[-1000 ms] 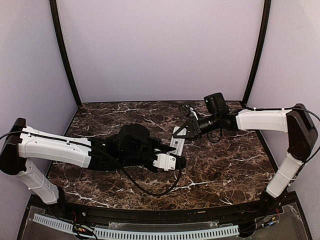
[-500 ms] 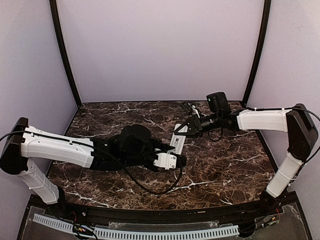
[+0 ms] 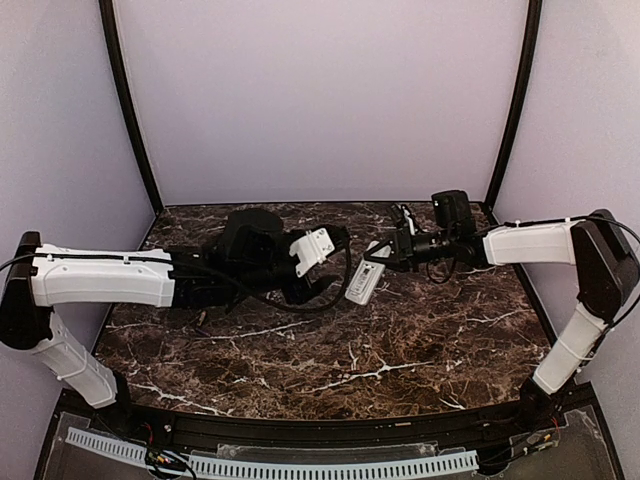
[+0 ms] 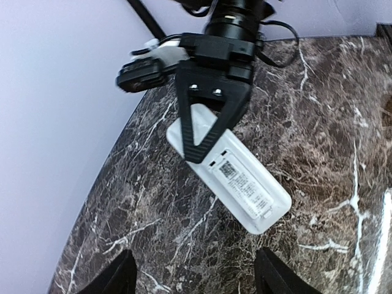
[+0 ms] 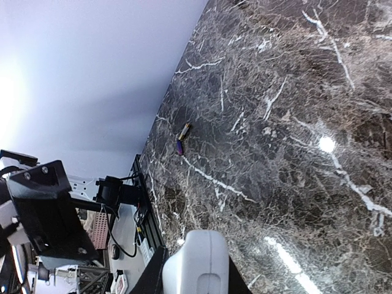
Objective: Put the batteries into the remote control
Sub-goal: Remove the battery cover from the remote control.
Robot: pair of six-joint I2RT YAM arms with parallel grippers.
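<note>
The white remote control (image 3: 362, 285) is held at its far end by my right gripper (image 3: 383, 256), which is shut on it, tilted down over the marble table. In the left wrist view the remote (image 4: 245, 180) shows its back with a printed label, under the right gripper (image 4: 208, 92). In the right wrist view its rounded end (image 5: 196, 257) sits between the fingers (image 5: 193, 278). My left gripper (image 3: 335, 260) is open and empty, just left of the remote (image 4: 196, 278). Two small batteries (image 5: 181, 139) lie far off on the table.
The dark marble table (image 3: 420, 340) is walled by pale panels and black corner posts (image 3: 130, 120). The left arm (image 3: 110, 275) stretches across the table's left half. A cable tray (image 3: 300, 465) runs along the near edge.
My left gripper has swung from the front of the remote toward the back left. My right gripper has drawn back to the right with the remote in it.
</note>
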